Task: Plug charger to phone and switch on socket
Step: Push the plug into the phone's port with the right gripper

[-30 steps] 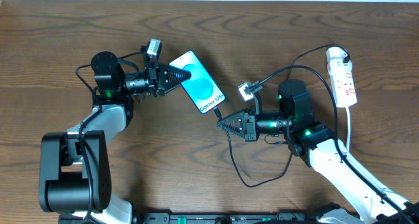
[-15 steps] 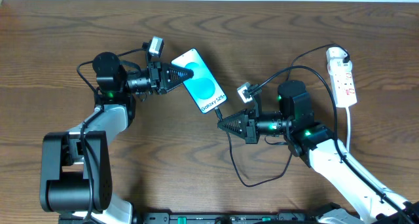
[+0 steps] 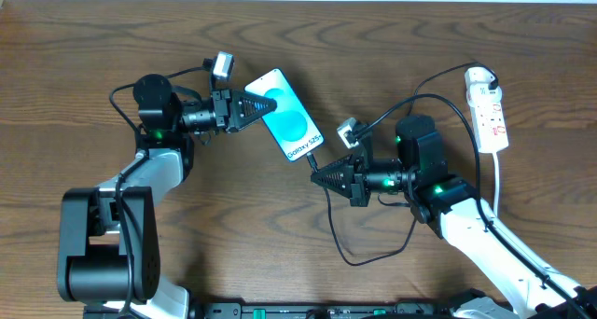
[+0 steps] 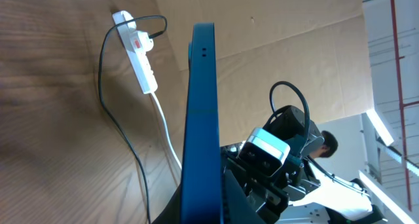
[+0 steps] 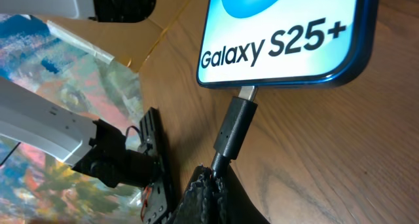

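Observation:
The phone point(image 3: 286, 121) is held above the table's middle, screen lit white with teal circles and "Galaxy S25+" text point(image 5: 281, 34). My left gripper point(image 3: 256, 107) is shut on its upper left end; the phone shows edge-on as a blue slab in the left wrist view point(image 4: 201, 119). My right gripper point(image 3: 318, 176) is shut on the black charger cable just behind its connector point(image 5: 234, 128), whose metal tip sits at the phone's bottom port. The cable point(image 3: 359, 256) loops back to a plug in the white socket point(image 3: 489, 107) at far right, also seen in the left wrist view point(image 4: 137, 54).
The socket's thick white cord point(image 3: 501, 184) runs down beside my right arm. The slack charger cable curves across the table in front of the right arm. Cardboard and a person stand beyond the table point(image 4: 321, 145).
My right gripper barely moved, holding the connector against the phone's bottom edge. The left gripper and phone shifted a little up and right.

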Robot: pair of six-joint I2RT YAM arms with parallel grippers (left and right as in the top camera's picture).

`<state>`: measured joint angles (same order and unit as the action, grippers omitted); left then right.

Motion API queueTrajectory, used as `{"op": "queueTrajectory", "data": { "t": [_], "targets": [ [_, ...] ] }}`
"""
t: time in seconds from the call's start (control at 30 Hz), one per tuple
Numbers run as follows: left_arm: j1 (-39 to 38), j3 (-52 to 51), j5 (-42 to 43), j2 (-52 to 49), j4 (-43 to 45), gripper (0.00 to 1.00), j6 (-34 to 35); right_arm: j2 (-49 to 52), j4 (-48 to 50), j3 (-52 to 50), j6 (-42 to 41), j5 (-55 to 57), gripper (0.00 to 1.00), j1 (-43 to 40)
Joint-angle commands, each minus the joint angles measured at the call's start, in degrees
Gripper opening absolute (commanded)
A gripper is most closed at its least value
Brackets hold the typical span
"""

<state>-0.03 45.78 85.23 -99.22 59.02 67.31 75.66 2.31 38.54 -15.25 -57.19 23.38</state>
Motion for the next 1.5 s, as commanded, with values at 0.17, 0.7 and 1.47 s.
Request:
{"op": "queueTrajectory", "data": {
  "t": [0.17,0.7,1.47],
  "targets": [
    [-5.9,-0.5,4.8,0.2,0.5,0.07,-3.7,0.1,1.3,1.0,2.0,2.4,0.01,0.2],
    [-8.1,-0.6,4.8,0.2,0.5,0.08,-5.4,0.1,1.1,1.0,2.6,6.3,0.01,0.2],
    [-9.2,-0.7,4.8,0.2,0.4,0.07,-5.4,0.1,1.8,1.5,-10.7,5.0,0.01,-4.2]
  ]
}}
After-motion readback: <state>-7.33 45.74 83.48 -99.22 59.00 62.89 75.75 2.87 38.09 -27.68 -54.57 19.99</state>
